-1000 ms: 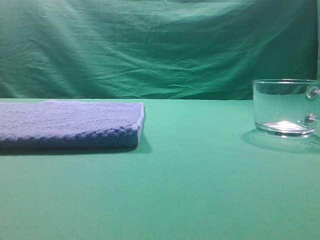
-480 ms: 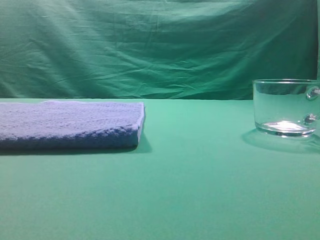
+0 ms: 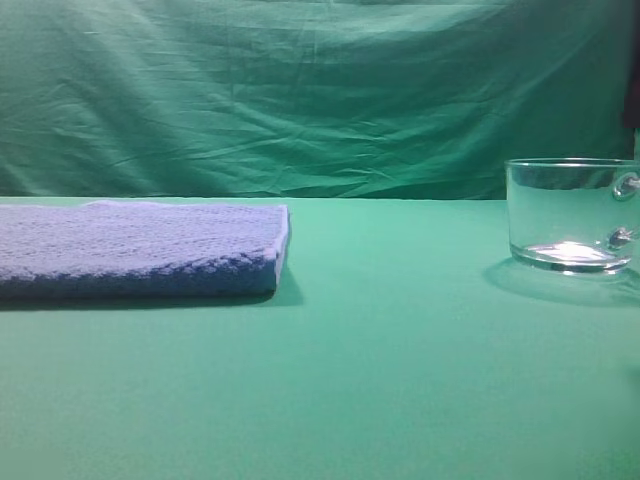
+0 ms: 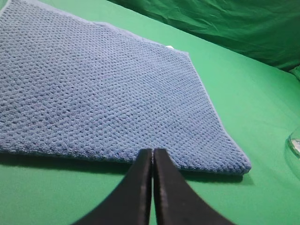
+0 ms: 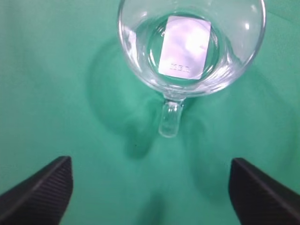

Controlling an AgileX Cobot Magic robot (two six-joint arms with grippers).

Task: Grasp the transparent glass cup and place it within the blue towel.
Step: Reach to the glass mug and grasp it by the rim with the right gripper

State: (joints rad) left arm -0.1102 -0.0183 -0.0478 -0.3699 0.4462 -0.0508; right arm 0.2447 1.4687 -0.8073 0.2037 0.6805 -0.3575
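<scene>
The transparent glass cup [image 3: 572,214] stands upright on the green cloth at the far right of the exterior view, its handle at the frame's edge. From above, the right wrist view shows the cup [image 5: 190,44] with its looped handle pointing toward my right gripper [image 5: 151,165], which hovers open over it with nothing between its wide-apart fingers [image 5: 47,187]. The blue towel [image 3: 140,248] lies flat at the left. My left gripper [image 4: 153,152] is shut and empty, its tips at the near edge of the towel [image 4: 103,89].
A green cloth covers the table [image 3: 400,380] and hangs as a backdrop [image 3: 300,90]. A sliver of the cup's rim [image 4: 295,143] shows at the right edge of the left wrist view. A white label shows through the cup's base [image 5: 184,47].
A dark shape has come in at the upper right edge of the exterior view. Cup and towel have not moved.
</scene>
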